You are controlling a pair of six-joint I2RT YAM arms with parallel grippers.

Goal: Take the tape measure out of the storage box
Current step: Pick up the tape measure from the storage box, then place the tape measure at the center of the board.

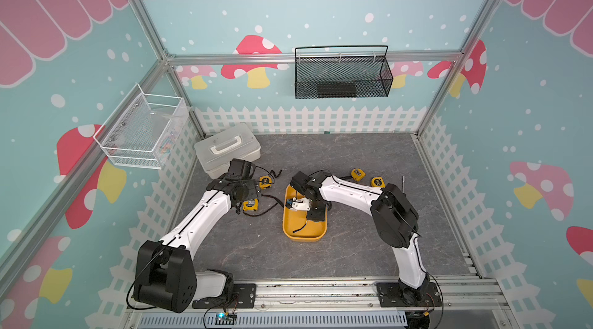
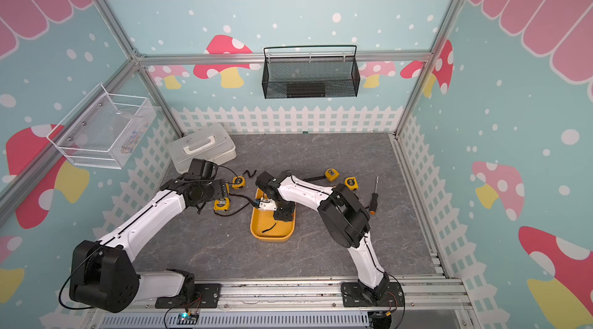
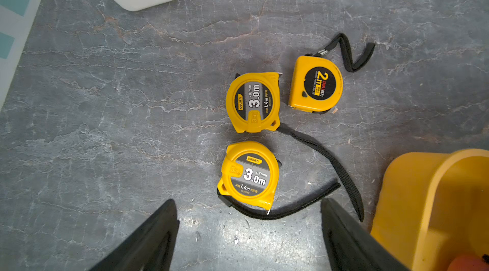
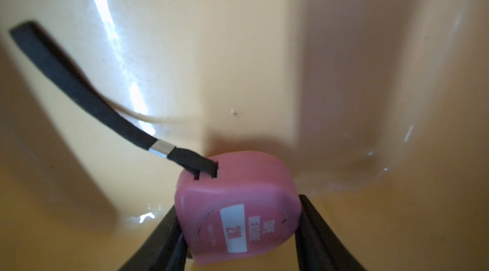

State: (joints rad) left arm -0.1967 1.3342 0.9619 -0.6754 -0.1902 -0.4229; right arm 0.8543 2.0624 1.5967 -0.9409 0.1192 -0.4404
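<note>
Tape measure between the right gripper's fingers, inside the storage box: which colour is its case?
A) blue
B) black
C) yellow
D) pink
D: the right wrist view shows the right gripper closed on a pink tape measure, above the floor of the storage box.

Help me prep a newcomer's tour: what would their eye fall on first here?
The pink tape measure, pinched by the right gripper down inside the yellow-orange storage box mid-table. Next, three yellow tape measures lying loose on the grey tabletop below the open left gripper, beside the box.
</note>
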